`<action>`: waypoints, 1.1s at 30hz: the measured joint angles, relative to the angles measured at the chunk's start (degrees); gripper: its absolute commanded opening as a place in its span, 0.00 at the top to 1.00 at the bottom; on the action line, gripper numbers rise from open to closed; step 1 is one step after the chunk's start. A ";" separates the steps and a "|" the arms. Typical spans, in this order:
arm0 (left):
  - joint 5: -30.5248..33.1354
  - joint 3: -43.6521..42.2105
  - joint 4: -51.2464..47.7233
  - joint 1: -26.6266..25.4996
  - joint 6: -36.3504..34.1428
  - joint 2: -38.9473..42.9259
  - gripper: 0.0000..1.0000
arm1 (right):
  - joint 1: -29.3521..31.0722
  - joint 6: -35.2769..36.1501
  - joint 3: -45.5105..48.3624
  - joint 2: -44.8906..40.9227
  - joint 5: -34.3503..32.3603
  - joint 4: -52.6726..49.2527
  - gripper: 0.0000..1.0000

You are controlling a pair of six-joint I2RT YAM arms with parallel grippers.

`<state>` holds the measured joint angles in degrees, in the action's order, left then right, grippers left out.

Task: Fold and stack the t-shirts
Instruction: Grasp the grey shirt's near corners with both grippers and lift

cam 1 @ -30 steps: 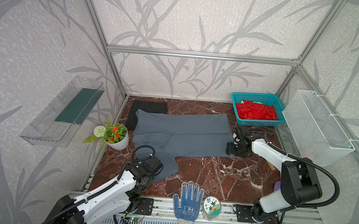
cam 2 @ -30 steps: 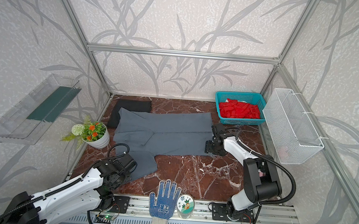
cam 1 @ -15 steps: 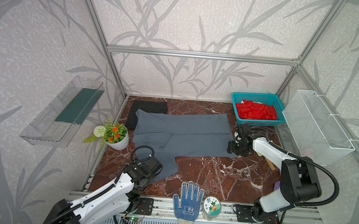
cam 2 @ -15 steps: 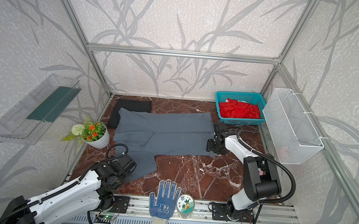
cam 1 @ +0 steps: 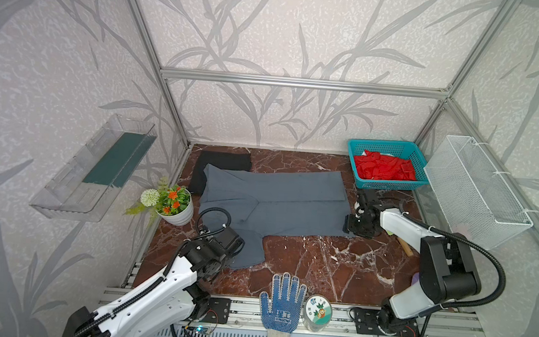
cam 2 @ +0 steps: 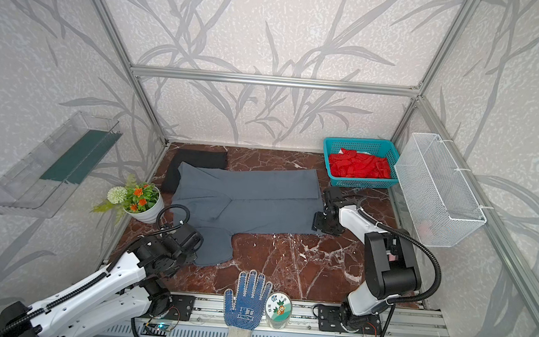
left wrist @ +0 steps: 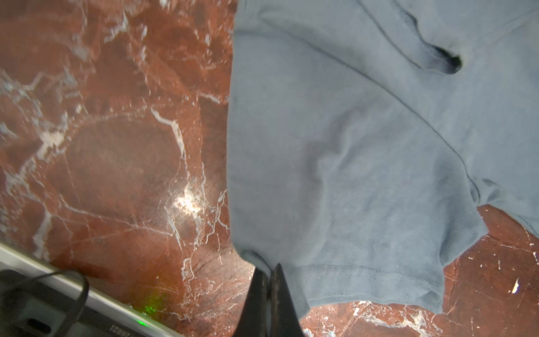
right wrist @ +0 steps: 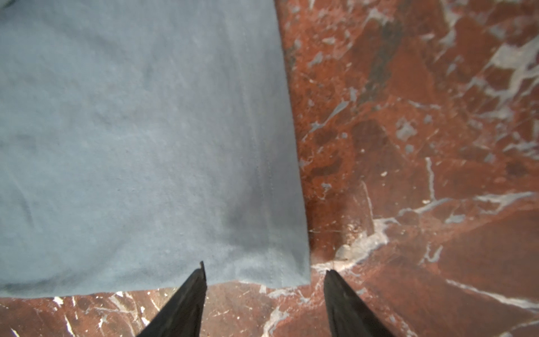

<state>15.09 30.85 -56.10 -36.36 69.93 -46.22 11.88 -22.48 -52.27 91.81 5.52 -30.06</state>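
A slate grey t-shirt [cam 1: 278, 203] [cam 2: 252, 201] lies spread flat on the marble table, hem to the right and one sleeve toward the front left. A folded black t-shirt [cam 1: 222, 160] [cam 2: 200, 158] sits at the far left corner, partly under the grey one. My left gripper [left wrist: 269, 267] [cam 1: 232, 256] is shut, pinching the corner of the grey t-shirt's [left wrist: 350, 146] sleeve hem. My right gripper [right wrist: 264, 267] [cam 1: 354, 228] stands open at the near corner of the hem [right wrist: 280, 262]. One of its fingertips [right wrist: 201, 271] is over cloth, the other over marble.
A teal basket [cam 1: 382, 143] of red cloth stands at the back right. A white wire basket [cam 1: 476, 192] hangs on the right wall. A flower pot [cam 1: 174, 206] is at the left edge. A dotted glove [cam 1: 282, 305] and a round tin [cam 1: 317, 313] rest on the front rail.
My left gripper has shut on the sleeve corner. My right gripper has shifted slightly to the right, outward from the hem, and its jaws have narrowed a little.
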 measured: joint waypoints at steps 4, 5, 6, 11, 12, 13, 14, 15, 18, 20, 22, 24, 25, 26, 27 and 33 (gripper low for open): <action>0.98 1.05 -0.09 0.00 -1.29 -0.09 1.00 | -0.22 -0.15 0.00 0.57 0.57 0.81 0.39; 1.16 1.07 -0.04 0.00 -1.42 -0.07 1.00 | -0.20 -0.22 0.00 0.83 0.63 0.96 0.39; 1.22 1.07 -0.15 0.00 -1.44 -0.04 1.00 | -0.20 -0.24 0.07 1.16 0.76 1.22 0.39; 1.36 1.07 -0.28 0.00 -1.44 0.46 1.00 | -0.20 -0.26 0.94 2.01 1.33 2.21 0.50; 1.38 1.07 -0.33 0.00 -1.44 0.68 1.00 | -0.20 -0.35 0.98 2.12 1.44 2.43 0.53; 1.40 1.07 -0.39 0.00 -1.44 0.90 1.00 | -0.20 -0.42 1.03 2.14 1.60 2.75 0.57; 1.44 1.07 -0.50 0.00 -1.44 1.14 1.00 | -0.20 -0.46 1.09 2.19 1.66 2.93 0.62; 1.55 1.07 -0.66 0.00 -1.44 1.36 1.00 | -0.20 -0.55 1.16 2.23 1.88 3.10 0.67; 1.60 1.07 -0.96 0.00 -1.46 1.57 1.00 | -0.22 -0.87 1.49 2.23 2.16 3.41 0.76; 1.66 1.07 -1.16 0.00 -1.49 1.57 1.00 | -0.22 -1.18 1.81 1.97 2.16 3.63 0.82; 2.16 1.36 -2.14 0.00 -1.44 1.81 1.00 | -0.20 -1.25 2.62 1.25 2.25 3.63 0.93; 3.17 2.58 -3.67 0.00 -1.42 2.69 1.00 | -0.20 -1.38 3.74 -0.55 2.56 3.43 0.96; 3.74 3.41 -4.39 0.00 -1.40 3.41 1.00 | -0.13 -1.36 4.31 -1.97 2.73 3.21 0.97; 4.44 4.48 -5.22 0.00 -1.40 4.31 1.00 | -0.13 -1.29 4.83 -3.50 2.99 2.95 0.97; 5.20 5.75 -5.99 0.00 -1.40 5.49 1.00 | -0.13 -1.29 5.20 -5.29 3.15 2.58 0.97; 8.07 10.75 -9.75 0.02 -1.75 10.82 1.00 | -0.09 -1.29 6.10 -15.30 3.61 0.04 0.98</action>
<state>23.16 41.60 -65.84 -36.34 68.18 -35.40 11.79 -23.77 -46.17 76.51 9.13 -30.02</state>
